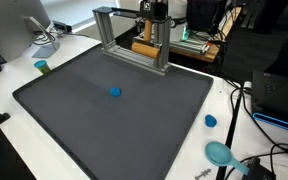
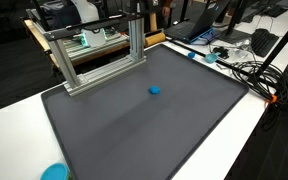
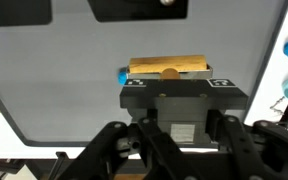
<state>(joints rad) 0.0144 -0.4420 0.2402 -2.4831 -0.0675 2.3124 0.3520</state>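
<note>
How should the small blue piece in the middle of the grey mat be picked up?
Pinch the blue piece across its sides, coming straight down from above. It is small and low, lying alone on the flat mat, with open room all round and the metal frame well apart. The tool, though, looks shut on the grip of a wooden roller.

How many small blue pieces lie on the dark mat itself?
1. The small blue piece lies near the middle of the dark mat. A second blue piece lies off it, on the white table. The metal frame may hide more.
</note>
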